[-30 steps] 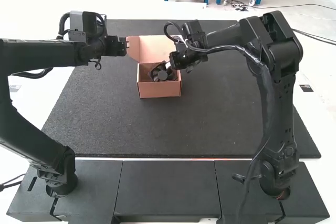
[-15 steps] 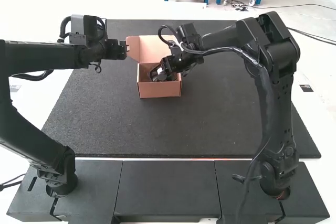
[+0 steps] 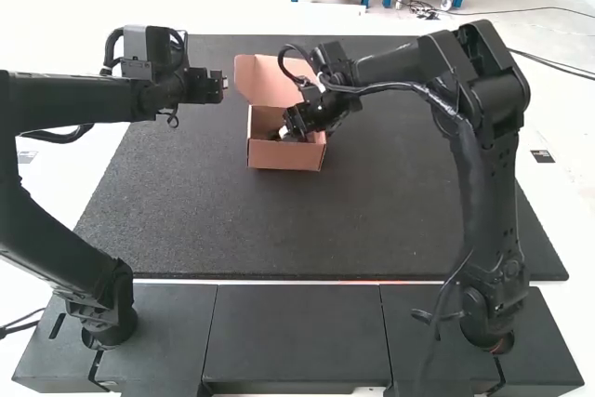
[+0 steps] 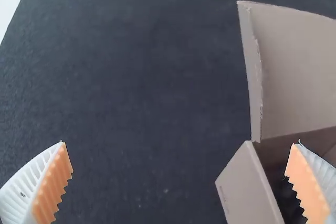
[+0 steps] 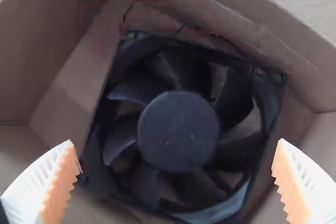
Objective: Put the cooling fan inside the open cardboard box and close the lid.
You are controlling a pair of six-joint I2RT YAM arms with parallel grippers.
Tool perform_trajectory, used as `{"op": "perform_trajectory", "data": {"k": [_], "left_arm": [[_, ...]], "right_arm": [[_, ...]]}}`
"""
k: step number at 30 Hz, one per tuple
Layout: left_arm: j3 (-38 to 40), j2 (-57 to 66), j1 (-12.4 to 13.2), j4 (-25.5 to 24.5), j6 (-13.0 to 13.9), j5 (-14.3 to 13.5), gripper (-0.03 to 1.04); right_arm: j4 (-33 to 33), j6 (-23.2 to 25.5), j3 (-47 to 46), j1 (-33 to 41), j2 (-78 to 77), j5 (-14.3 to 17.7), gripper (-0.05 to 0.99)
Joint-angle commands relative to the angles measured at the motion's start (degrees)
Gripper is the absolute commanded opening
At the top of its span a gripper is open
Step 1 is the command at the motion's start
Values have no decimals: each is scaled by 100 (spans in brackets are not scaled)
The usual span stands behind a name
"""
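One cooling fan (image 5: 178, 129) inside cardboard box (image 3: 284, 155), right hand (image 5: 173, 142) released, spread wide just above it.

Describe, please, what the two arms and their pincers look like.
Both the left arm and the right arm are black, built of thick rounded segments joined by round joints. A black cable runs down the outside of the right arm. The left pincer and the right pincer have white ribbed fingers with toothed orange pads.
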Motion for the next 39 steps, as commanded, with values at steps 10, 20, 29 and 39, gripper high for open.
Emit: {"op": "perform_trajectory", "data": {"k": [10, 20, 29, 39], "left_arm": [[-13, -95, 351, -13, 34, 13, 96], [-101, -122, 325, 128, 42, 13, 96], [-83, -148, 61, 145, -63, 575, 96], [-74, -122, -27, 374, -292, 900, 97]], "right_arm": [[-616, -62, 235, 123, 513, -24, 90], [-801, -53, 1026, 255, 197, -16, 90], [-827, 184, 1835, -62, -401, 266, 91], [-590, -27, 1440, -976, -753, 907, 91]]}}
